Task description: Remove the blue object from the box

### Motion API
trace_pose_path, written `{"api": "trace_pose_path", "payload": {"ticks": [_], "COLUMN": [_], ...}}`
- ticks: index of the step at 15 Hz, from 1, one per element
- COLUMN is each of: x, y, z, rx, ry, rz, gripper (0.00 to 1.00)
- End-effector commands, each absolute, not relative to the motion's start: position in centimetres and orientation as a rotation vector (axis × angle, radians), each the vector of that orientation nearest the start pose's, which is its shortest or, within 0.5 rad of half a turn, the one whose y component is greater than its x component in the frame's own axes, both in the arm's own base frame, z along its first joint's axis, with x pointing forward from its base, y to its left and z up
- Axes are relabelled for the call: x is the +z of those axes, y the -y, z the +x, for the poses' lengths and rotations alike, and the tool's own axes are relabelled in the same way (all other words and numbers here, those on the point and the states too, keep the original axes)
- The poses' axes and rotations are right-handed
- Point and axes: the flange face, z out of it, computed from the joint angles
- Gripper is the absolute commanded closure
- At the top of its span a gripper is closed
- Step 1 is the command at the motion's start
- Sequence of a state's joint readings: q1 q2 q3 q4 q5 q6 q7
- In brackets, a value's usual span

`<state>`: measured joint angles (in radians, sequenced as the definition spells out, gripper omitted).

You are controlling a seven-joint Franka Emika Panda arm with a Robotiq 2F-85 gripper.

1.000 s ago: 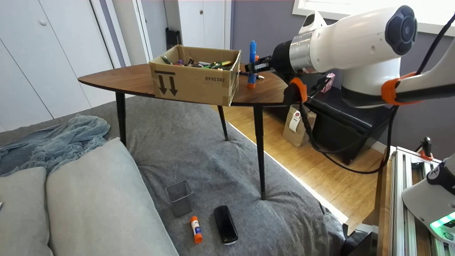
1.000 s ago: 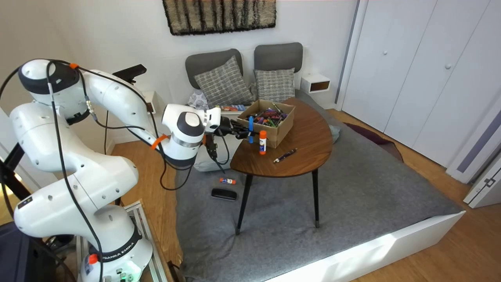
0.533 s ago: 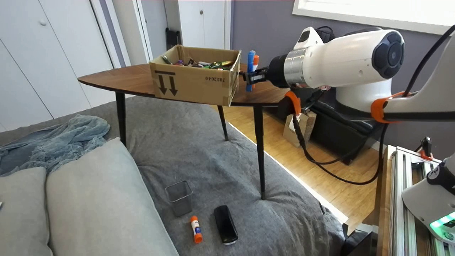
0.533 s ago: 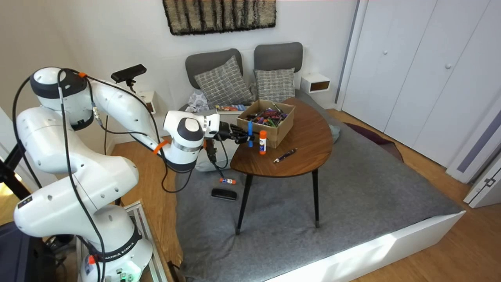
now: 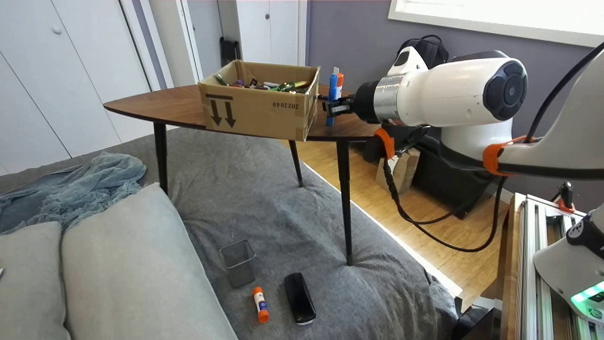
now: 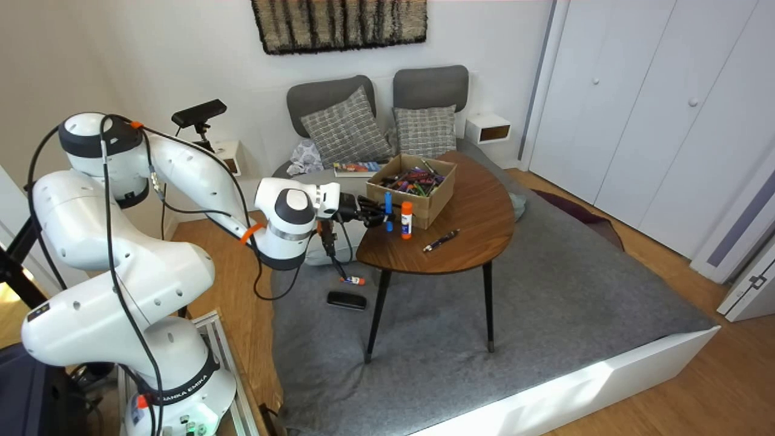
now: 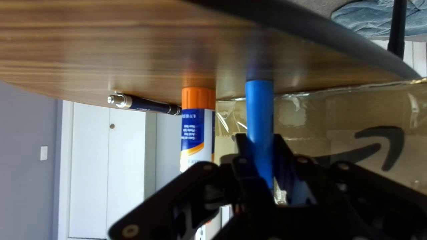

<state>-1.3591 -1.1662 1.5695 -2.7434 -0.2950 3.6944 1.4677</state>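
1. Jaws nearly closed in the wrist view, pinching one slim bright blue stick-like object (image 7: 259, 113) upright between them. Its lower end is close to the brown wood-grained counter (image 7: 100, 40); whether they touch, I cannot tell. Just beside it stands one white cylindrical glue stick with orange ends (image 7: 198, 123); one dark blue pen with a silver tip (image 7: 148, 104) lies farther off, and one brown cardboard box (image 7: 333, 116) is behind.

2. In an exterior view, the white robot arm (image 5: 453, 89) and jaws are lower than a second ago, and the blue object with them; it is outside the box, just beside it. The box has not moved. The grey-covered bed (image 5: 255, 189) carries one orange-and-white glue stick (image 5: 260, 305), one oblong black case (image 5: 300, 298) and one grey mesh cup (image 5: 238, 264).

3. In an exterior view, multicoloured pen-like things (image 6: 418, 181) overlap in the box, too crowded to count. The blue object is lower here too; the counter's glue stick and pen keep their places.
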Motion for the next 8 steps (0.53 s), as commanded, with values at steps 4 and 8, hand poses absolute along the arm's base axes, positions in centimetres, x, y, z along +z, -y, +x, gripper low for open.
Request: {"api": "trace_pose_path", "payload": {"ticks": [4,8], "x": [29.34,29.30], "y": [-10.59,-10.57], "z": [42.83,42.85], "rx": [-1.893,-1.896], "ry": [-0.484,-0.489], "rz": [-2.687,-2.683], "gripper": [0.55,0.34]}}
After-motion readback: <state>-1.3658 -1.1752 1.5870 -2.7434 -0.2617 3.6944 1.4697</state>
